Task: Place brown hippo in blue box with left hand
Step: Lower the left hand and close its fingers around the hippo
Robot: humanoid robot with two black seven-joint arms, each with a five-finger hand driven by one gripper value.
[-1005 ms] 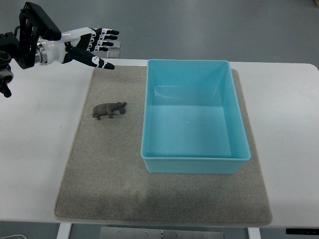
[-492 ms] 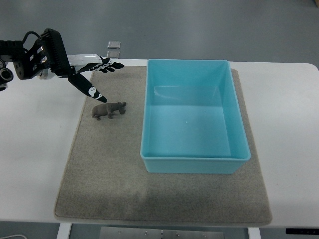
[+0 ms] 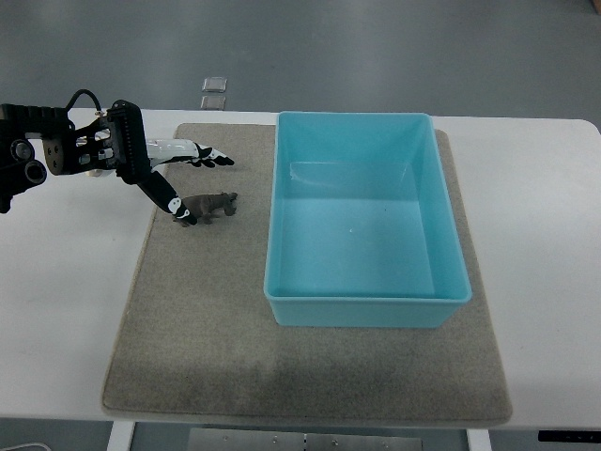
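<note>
Lowered robot hand (image 3: 178,178) masking hippo's (image 3: 211,205) rear

Bright, even overhead light; soft faint shadows. Mild glare on white counter (image 3: 545,207) toward 3 o'clock. Focus sharp, no motion blur.

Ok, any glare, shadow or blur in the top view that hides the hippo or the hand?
Top view: even lighting, sharp throughout; brown hippo crisp on the mat, left hand unblurred, its thumb overlapping the hippo's rear; faint sheen on the blue box floor only.
</note>
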